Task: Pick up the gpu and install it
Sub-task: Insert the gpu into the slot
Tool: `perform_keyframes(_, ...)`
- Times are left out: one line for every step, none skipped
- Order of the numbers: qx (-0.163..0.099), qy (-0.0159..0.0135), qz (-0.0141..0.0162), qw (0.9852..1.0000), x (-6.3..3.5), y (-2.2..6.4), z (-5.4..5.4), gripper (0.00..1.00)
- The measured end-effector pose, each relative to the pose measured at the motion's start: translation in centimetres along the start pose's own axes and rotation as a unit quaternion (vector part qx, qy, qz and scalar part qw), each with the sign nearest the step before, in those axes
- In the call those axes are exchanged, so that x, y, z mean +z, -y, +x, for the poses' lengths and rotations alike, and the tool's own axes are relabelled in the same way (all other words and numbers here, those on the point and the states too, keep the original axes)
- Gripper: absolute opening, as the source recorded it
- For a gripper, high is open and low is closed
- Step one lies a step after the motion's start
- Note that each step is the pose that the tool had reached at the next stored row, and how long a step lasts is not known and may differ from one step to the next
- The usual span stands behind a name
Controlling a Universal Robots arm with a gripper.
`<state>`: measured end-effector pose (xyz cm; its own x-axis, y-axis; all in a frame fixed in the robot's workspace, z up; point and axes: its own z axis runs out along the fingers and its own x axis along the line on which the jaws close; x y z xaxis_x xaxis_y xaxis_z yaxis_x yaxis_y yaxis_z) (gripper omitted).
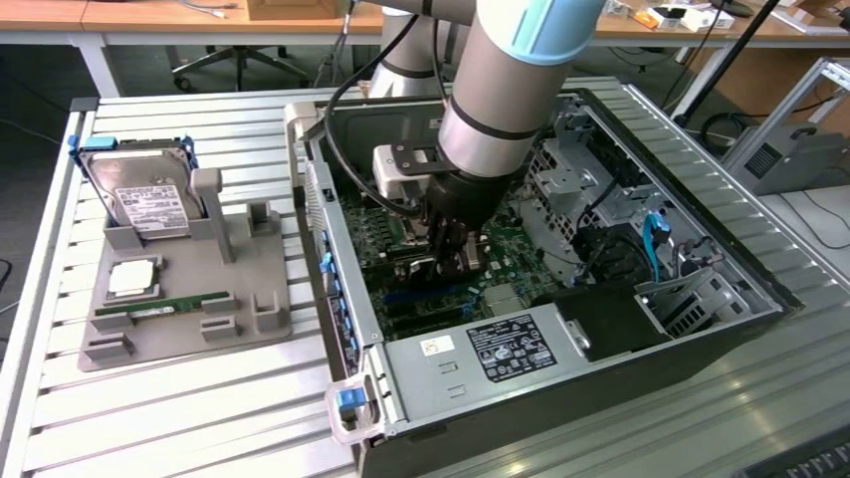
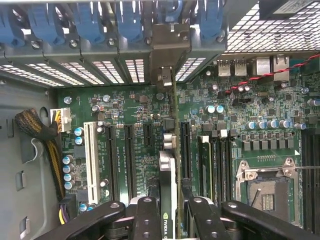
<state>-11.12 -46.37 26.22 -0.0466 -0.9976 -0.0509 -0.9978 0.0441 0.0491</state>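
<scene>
Currently my hand (image 2: 167, 212) is down inside the open computer case (image 1: 743, 299), closed narrow on the gpu (image 2: 167, 170), one finger (image 2: 147, 215) on each face of the card near its upper edge. The card stands on edge over the motherboard (image 2: 132, 150), running in line with the long expansion slots, between the black slot (image 2: 128, 155) on one side and the next black slot (image 2: 184, 150) on the other. Its silver bracket end (image 2: 167, 50) sits against the rear wall of the case, under the row of blue latches (image 2: 85, 20). In the exterior view my hand (image 1: 445, 254) hangs low over the board, beside the power supply (image 1: 512, 349). The grey holder (image 1: 253, 319) on the tabletop (image 1: 199, 418), at the exterior view's left, carries the hard drive (image 1: 146, 199) and the memory stick (image 1: 166, 306). Status, as I judge it: pick-up is done, carry into the case is done, and the card is lined up with its slot and bracket opening. Whether the edge connector is fully pressed home I cannot tell, since the card body hides the slot beneath it. The install is not closed out: I have not let go, and seating is unconfirmed.
</scene>
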Motion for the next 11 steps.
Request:
perform_keyframes(0.0,-0.0003,-0.0001,1.0,-0.03,0.0,0.07,0.27)
perform_keyframes(0.0,-0.0003,-0.0001,1.0,-0.03,0.0,0.13,0.27)
perform_keyframes(0.0,-0.0002,-0.0001,1.0,-0.02,0.0,0.15,0.27)
perform_keyframes(0.0,-0.0003,-0.0001,1.0,-0.02,0.0,0.16,0.27)
perform_keyframes(0.0,-0.0004,-0.0001,1.0,-0.02,0.0,0.17,0.27)
perform_keyframes(0.0,-0.0004,-0.0001,1.0,-0.02,0.01,0.17,0.27)
perform_keyframes(0.0,-0.0004,-0.0001,1.0,-0.01,0.0,0.18,0.27)
perform_keyframes(0.0,-0.0005,-0.0001,1.0,0.02,0.01,0.19,0.27)
perform_keyframes(0.0,-0.0006,-0.0001,1.0,0.06,0.01,0.19,0.27)
perform_keyframes(0.0,-0.0007,-0.0002,1.0,0.11,0.01,0.19,0.27)
perform_keyframes(0.0,-0.0008,-0.0002,1.0,0.16,0.01,0.2,0.27)
